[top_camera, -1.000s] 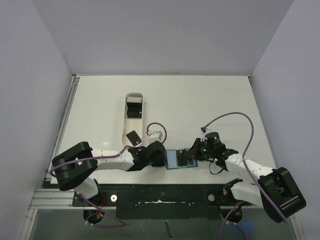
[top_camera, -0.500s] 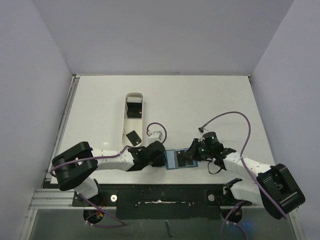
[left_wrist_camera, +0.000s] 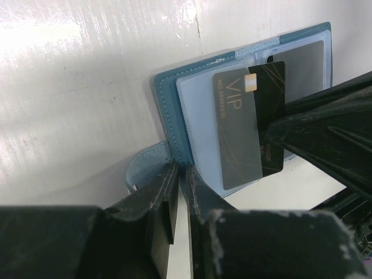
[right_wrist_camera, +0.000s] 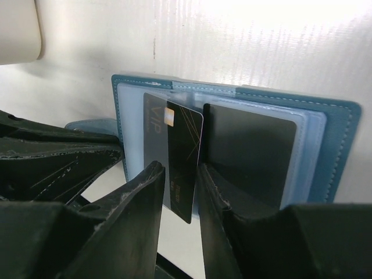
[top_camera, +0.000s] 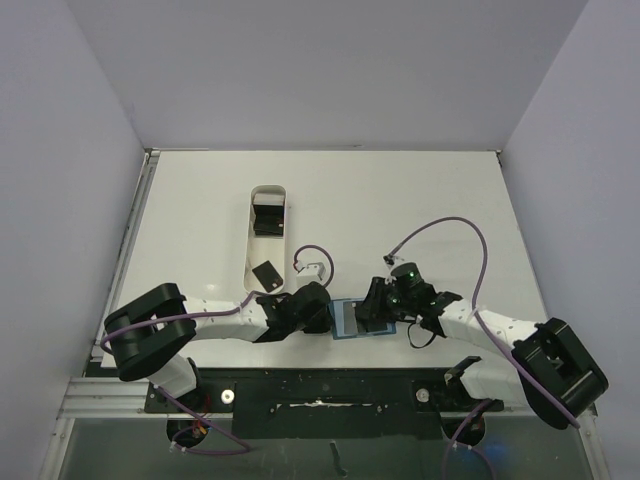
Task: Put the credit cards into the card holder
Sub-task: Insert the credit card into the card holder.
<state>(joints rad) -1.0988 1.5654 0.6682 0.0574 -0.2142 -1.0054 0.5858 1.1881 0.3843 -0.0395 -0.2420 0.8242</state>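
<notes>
The teal card holder (top_camera: pixel 347 319) lies open near the table's front edge. My left gripper (top_camera: pixel 322 314) is shut on its left edge beside the closure tab (left_wrist_camera: pixel 142 168), as the left wrist view (left_wrist_camera: pixel 180 170) shows. A black VIP credit card (right_wrist_camera: pixel 185 157) sits partly inside the left panel's clear sleeve. My right gripper (right_wrist_camera: pixel 179 168) hovers over it with its jaws a narrow gap apart, one finger (right_wrist_camera: pixel 218 192) against the card's right edge. Another dark card (right_wrist_camera: pixel 250 154) fills the right panel's sleeve. In the top view the right gripper (top_camera: pixel 373 308) is over the holder's right panel.
A long white oval-ended tray (top_camera: pixel 251 250) stands behind the left arm with two more black cards in it, one (top_camera: pixel 268 218) at the far end and one (top_camera: pixel 266 273) at the near end. A small white block (top_camera: pixel 313 268) and purple cables lie near the arms.
My right gripper has moved left over the card holder, sliding the VIP card further into the left sleeve. The holder has stayed in about the same place. My left gripper has stayed put.
</notes>
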